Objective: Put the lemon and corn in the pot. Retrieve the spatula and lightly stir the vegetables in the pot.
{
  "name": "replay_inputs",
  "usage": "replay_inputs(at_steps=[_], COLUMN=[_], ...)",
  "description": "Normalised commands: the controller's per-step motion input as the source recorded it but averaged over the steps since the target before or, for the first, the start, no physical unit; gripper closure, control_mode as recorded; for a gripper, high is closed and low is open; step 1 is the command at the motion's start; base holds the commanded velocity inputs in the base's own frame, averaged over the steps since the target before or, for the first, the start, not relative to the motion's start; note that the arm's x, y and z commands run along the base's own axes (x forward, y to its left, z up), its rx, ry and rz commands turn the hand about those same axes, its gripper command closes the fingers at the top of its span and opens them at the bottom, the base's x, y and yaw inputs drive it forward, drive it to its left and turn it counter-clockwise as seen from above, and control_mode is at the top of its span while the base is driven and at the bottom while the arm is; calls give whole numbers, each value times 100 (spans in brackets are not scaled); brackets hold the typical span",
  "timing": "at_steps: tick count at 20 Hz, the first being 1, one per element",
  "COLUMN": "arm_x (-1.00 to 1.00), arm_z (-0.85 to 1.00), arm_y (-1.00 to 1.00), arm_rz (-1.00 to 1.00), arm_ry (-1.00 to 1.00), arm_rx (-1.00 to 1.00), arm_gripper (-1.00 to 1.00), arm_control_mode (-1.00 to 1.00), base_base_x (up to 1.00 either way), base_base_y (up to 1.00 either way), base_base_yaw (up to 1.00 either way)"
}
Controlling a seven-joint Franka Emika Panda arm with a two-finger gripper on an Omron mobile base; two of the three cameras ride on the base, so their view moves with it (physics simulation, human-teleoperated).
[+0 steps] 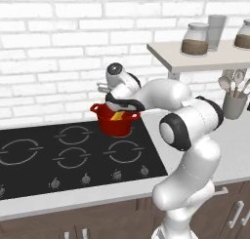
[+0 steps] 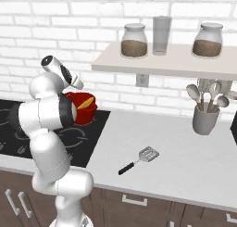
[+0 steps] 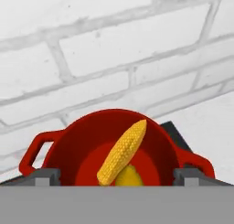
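Now the pincer [image 3: 117, 176] gapes wide and empty above the pot [image 3: 68, 145]; the corn [image 3: 122, 151] leans inside.

The red pot [image 1: 116, 123] sits at the stovetop's [image 1: 44, 160] two o'clock corner, yellow corn [image 1: 117, 116] inside, the white arm's [image 1: 161, 99] hand directly above it.

The robot arm [image 1: 161, 99] covers the back rim of the red pot [image 1: 115, 126] from the left base side, the pot's front wall hides most of the lemon [image 3: 129, 177], and the right jar [image 1: 243, 35] is cut by the edge.
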Motion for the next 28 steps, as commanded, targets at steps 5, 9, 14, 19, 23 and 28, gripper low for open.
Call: replay_inputs(at_steps=[5, 9, 14, 19, 23, 28], arm_x=[-52, -65, -89, -68, -36, -26], arm_z=[78, 34, 0, 0, 0, 0], arm_y=[-53, -67, -69, -73, -73, -56], arm_rz=[-2, 0, 0, 2, 17, 36], arm_ry=[1, 10, 9, 15, 22, 23], arm_rx=[14, 5, 0, 0, -1, 0], arm_gripper=[-100, -100, -100, -100, -100, -100], arm_control_mode=[-100, -100, -100, -100, -100, -100], base_base_x=[0, 0, 0, 0, 0, 0], base_base_y=[0, 0, 0, 0, 0, 0], base_base_yaw=[0, 0, 0, 0, 0, 0])
